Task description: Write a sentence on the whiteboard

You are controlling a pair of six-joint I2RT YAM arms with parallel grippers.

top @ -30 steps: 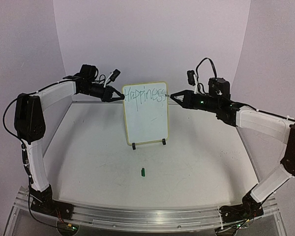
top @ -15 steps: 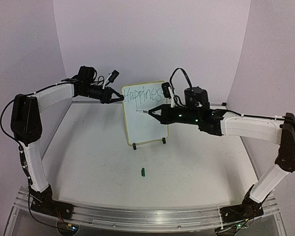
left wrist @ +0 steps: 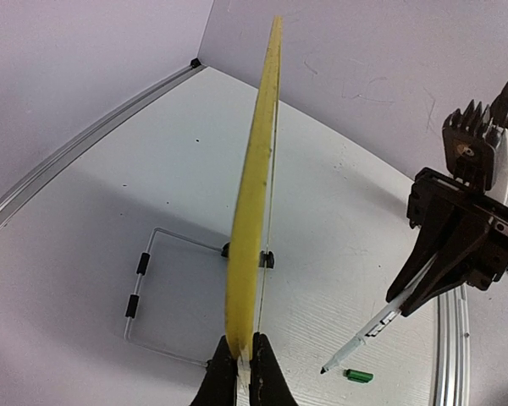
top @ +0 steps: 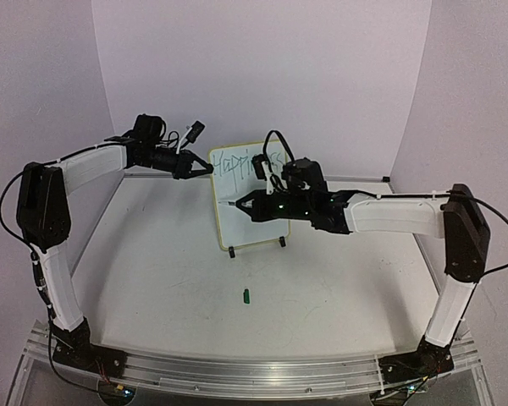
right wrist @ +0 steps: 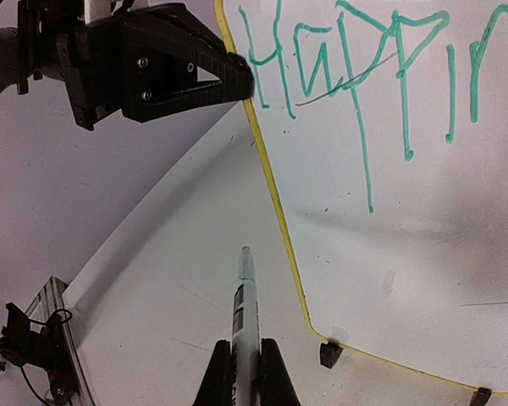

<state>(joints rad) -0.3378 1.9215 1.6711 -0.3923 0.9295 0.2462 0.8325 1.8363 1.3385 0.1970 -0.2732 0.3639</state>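
Note:
The whiteboard (top: 239, 227) stands upright on its wire stand at the table's back middle. The sentence (top: 234, 161) is one green line, "Happiness", across the top, and part of it fills the right wrist view (right wrist: 356, 68). My left gripper (top: 209, 169) is shut on the board's upper left edge, and the yellow rim (left wrist: 254, 194) runs edge-on from its jaws (left wrist: 245, 345). My right gripper (top: 251, 204) is shut on a white pen (right wrist: 245, 296). The pen tip (left wrist: 324, 370) points left, below the writing near the board's left edge, clear of the face.
A small green pen cap (top: 246, 295) lies on the table in front of the board. The wire stand (left wrist: 142, 279) with black feet reaches behind the board. The right arm crosses in front of the board's middle. A metal rail (top: 237, 372) runs along the near edge.
My right arm swung left and down, from the board's top right edge to its left side below the writing. The left gripper and the board stayed put.

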